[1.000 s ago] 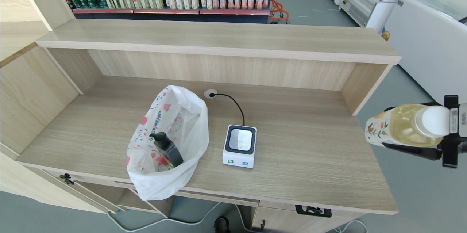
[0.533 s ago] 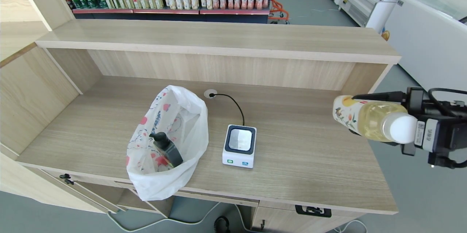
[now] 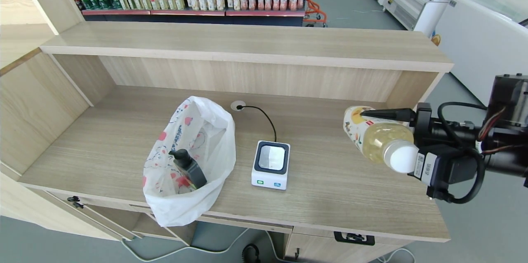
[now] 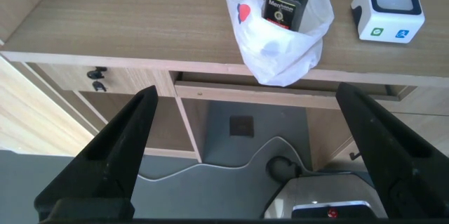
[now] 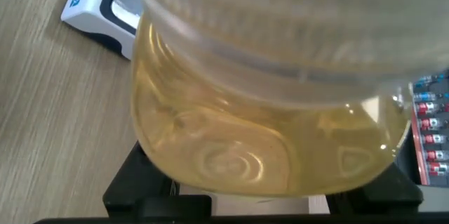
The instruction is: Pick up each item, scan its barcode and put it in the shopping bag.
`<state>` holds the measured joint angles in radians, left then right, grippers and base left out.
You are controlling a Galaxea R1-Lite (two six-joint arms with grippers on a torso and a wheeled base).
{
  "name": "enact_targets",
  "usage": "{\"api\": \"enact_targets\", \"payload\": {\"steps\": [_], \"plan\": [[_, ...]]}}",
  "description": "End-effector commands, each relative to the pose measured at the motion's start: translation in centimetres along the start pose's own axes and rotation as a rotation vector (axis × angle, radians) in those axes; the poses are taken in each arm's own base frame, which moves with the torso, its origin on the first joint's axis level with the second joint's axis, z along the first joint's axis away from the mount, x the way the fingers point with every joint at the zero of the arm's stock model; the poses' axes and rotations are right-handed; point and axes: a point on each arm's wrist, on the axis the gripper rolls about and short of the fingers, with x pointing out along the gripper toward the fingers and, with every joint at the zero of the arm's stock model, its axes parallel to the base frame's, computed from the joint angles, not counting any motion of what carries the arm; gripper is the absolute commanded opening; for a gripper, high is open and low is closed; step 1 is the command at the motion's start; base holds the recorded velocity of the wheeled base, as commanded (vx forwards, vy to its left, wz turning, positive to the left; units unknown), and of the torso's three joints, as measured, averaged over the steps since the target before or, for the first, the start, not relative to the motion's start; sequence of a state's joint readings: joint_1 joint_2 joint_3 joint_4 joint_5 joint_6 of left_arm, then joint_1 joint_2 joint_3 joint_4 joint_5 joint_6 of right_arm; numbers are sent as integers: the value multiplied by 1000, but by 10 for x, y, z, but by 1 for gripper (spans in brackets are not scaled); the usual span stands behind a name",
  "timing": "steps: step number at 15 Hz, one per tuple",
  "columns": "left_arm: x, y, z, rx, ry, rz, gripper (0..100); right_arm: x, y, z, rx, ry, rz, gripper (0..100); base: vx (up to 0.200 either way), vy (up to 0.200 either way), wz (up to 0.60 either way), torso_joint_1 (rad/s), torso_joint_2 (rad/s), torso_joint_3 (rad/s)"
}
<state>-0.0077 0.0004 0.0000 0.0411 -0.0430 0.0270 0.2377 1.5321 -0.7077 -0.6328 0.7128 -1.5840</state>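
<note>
Right gripper [image 3: 373,131] clamps bottle [image 3: 385,141] mid-body | liquid-filled, likely heavy, smooth, slip-prone | keep label band between jaws | left gripper [image 4: 245,97] spread, empty

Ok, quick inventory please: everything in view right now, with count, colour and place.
drink bottle: one, clear with yellow liquid and white cap; lying sideways in the right gripper, above the counter's right end
shopping bag: one, white with red and blue print; open on the counter's left part
pump bottle: one, black; inside the shopping bag
scanner: one, white with dark window; on the counter, right of the bag, apart from it
cable: one, black; from scanner to a hole behind it
counter: one, light wood
shelf bottles: many, mixed colours; store shelf behind
left gripper: black, open; before the counter's front edge
right gripper: black, shut on the drink bottle
</note>
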Motion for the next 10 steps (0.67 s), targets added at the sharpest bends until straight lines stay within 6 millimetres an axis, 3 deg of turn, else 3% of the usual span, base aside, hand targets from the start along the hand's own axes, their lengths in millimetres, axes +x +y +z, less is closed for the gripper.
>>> {"api": "enact_targets", "payload": {"steps": [1,9,10], "plan": [[0,0,0,1,0,0,100,3,4,10,-7,-6,2,0,0,0,0,0,0,0],[0,0,0,8,0,0,100,-2,-1,24,-30,30,-18,0,0,0,0,0,0,0],[0,0,0,8,0,0,100,-2,0,24,-30,30,-15,0,0,200,0,7,2,2]]}}
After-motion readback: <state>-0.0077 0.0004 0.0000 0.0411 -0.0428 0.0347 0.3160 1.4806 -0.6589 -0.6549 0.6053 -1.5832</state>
